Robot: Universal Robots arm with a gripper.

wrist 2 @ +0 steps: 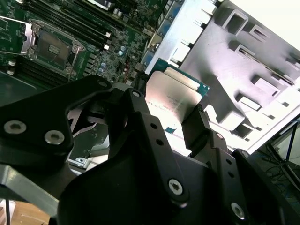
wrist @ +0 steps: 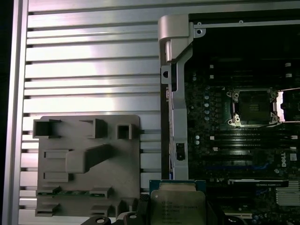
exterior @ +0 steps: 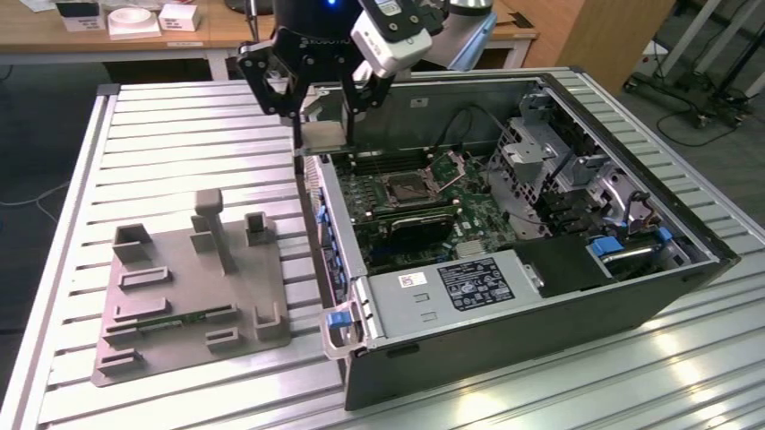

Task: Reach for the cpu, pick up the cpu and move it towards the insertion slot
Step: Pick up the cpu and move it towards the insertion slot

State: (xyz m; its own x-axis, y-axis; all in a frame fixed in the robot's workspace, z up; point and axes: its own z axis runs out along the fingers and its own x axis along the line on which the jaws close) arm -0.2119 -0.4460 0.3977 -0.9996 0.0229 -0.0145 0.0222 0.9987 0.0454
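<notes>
The cpu (wrist 2: 171, 101), a flat square with a dull silvery top and thin rim, is pinched in the black gripper (wrist 2: 176, 119), above the case edge, short of the metal-framed insertion slot (exterior: 409, 186).

- The cpu (wrist 2: 171, 96) had a silvery, dully shiny metal top.
- The tabletop (exterior: 179, 134) was ribbed, glossy metal.
- The tray (exterior: 179, 287) was matt grey plastic.

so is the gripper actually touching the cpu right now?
Touching. In the second wrist view the gripper has its black fingers pressed against opposite edges of the cpu, holding it in the air with no gap visible.
</notes>
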